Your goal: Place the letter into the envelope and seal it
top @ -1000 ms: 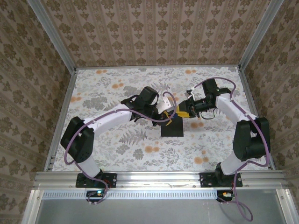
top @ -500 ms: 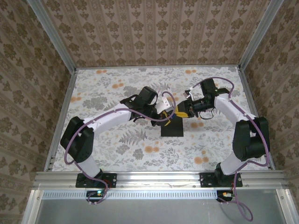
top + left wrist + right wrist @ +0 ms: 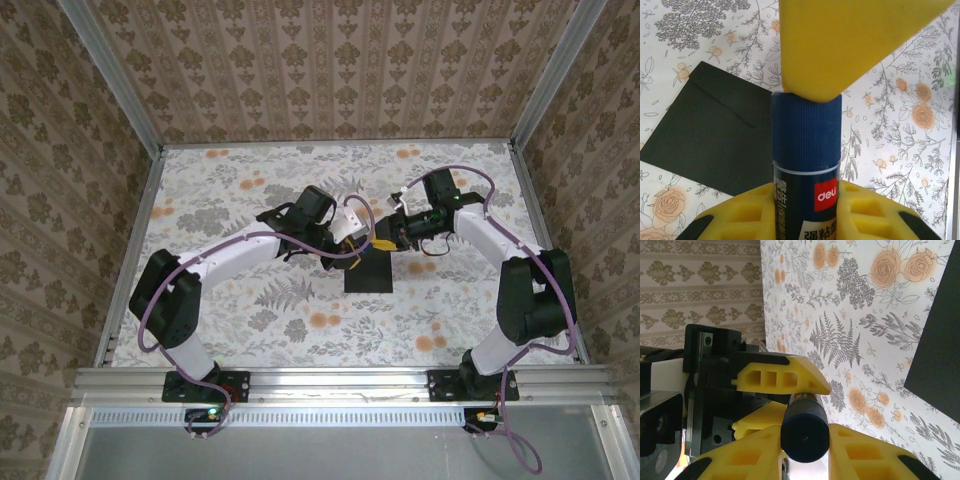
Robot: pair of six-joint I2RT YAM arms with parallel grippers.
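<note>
A dark blue glue stick (image 3: 806,175) with a ribbed cap (image 3: 806,135) is held up in the air above the table. My left gripper (image 3: 806,202) is shut on its body. My right gripper (image 3: 805,440) is shut on the cap (image 3: 805,432), and one of its yellow fingers (image 3: 850,45) crosses over the cap end. The two grippers, left (image 3: 356,240) and right (image 3: 386,240), meet tip to tip well above the envelope (image 3: 368,273). The envelope is black and lies flat on the table with its flap down (image 3: 705,145). The letter is out of view.
The floral tablecloth (image 3: 250,320) runs out on all sides of the envelope. Patterned walls with metal corner rails (image 3: 130,110) close in the table at the back and sides.
My right gripper has moved a little left toward the left gripper and tightened on the cap. The left arm and the envelope have stayed put.
</note>
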